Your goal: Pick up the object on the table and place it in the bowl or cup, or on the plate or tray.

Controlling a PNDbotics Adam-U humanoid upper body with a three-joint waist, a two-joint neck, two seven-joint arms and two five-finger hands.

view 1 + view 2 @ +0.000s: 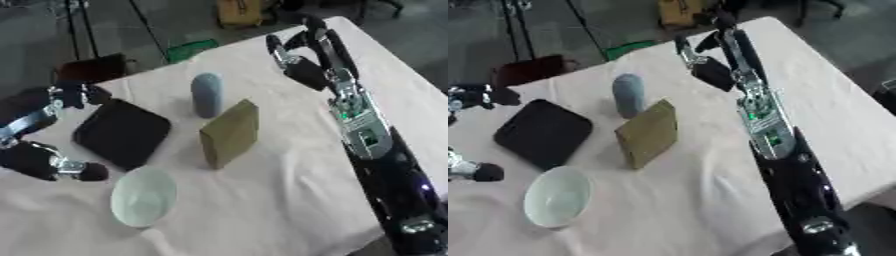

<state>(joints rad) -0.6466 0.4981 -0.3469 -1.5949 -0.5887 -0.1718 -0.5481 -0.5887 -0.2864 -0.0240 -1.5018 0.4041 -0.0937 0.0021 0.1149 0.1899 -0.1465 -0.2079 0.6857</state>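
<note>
The flat olive-tan cardboard box [230, 134] stands on edge mid-worktop, a grey-blue rounded cylinder [206, 95] just behind it, untouched. The black square tray [122, 132] lies to its left, and the pale green ceramic bowl [143, 196] sits nearer the front edge. The right robot hand [302, 57] hovers beyond the box toward the far edge, fingers relaxed, holding nothing. It should probably descend over the box's top edge and pinch its broad faces. The left robot hand [52, 130] brackets the tray's left side, open and empty.

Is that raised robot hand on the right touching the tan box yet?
Apart. In the left eye view the right hand hangs open beyond the tan box, with bare tablecloth showing between them.
</note>
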